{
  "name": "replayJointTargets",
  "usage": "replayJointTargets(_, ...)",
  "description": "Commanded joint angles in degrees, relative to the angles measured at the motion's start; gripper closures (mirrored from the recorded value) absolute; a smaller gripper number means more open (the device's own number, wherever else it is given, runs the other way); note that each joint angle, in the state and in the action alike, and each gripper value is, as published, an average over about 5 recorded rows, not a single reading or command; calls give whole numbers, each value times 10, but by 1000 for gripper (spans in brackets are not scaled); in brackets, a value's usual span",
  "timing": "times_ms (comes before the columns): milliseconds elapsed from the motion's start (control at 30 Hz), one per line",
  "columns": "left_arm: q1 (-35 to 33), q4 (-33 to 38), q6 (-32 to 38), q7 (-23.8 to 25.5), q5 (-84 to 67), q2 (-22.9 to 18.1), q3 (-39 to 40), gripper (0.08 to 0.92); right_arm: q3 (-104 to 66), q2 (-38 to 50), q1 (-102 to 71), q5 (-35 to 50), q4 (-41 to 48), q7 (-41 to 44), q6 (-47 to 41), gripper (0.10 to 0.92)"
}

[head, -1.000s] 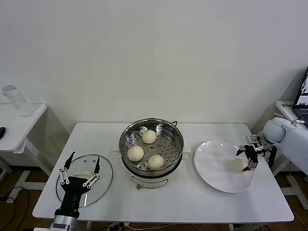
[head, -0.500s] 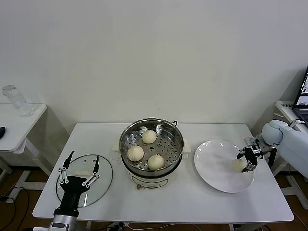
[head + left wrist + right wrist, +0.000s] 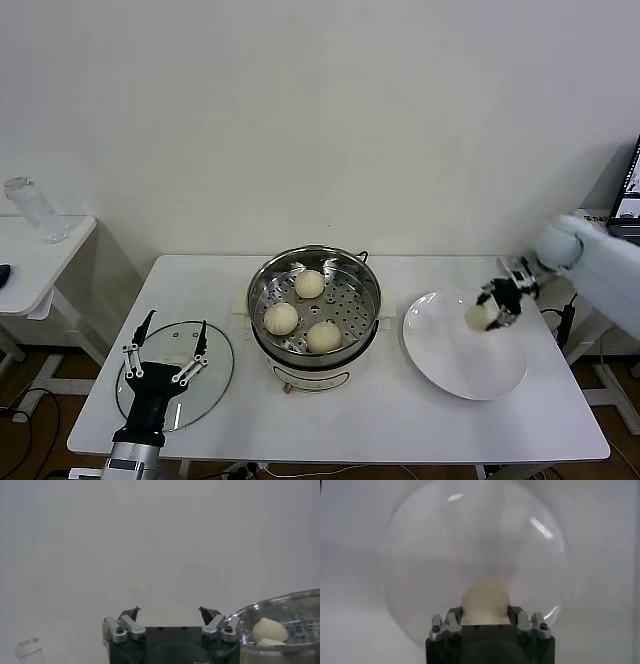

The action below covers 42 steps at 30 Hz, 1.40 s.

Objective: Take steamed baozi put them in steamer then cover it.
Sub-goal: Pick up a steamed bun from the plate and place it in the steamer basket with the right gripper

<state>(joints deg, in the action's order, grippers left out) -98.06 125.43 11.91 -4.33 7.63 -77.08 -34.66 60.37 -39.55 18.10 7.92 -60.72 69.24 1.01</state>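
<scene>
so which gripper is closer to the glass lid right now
Left. The left gripper hovers right over the glass lid, fingers open. The right gripper is far across the steamer, holding a baozi above the plate.

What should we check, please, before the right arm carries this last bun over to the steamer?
1. Right gripper shut on the fourth baozi: ok.
2. Bun lifted off the white plate: ok, it hangs above the plate in the head view.
3. Free spot on the steamer tray: ok, the three baozi inside leave room on the side toward the plate.
4. Steamer uncovered: ok, the cover lies on the table at the robot's left.
5. Left gripper out of the path: ok, open above the cover.
6. Firmness of the grip: cannot tell.
</scene>
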Motion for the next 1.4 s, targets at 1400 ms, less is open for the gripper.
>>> replayJointTargets(1400, 4, 0, 7, -5, -1, -3, -5, 177, 280, -332, 193, 154, -58, -30, -126, 382)
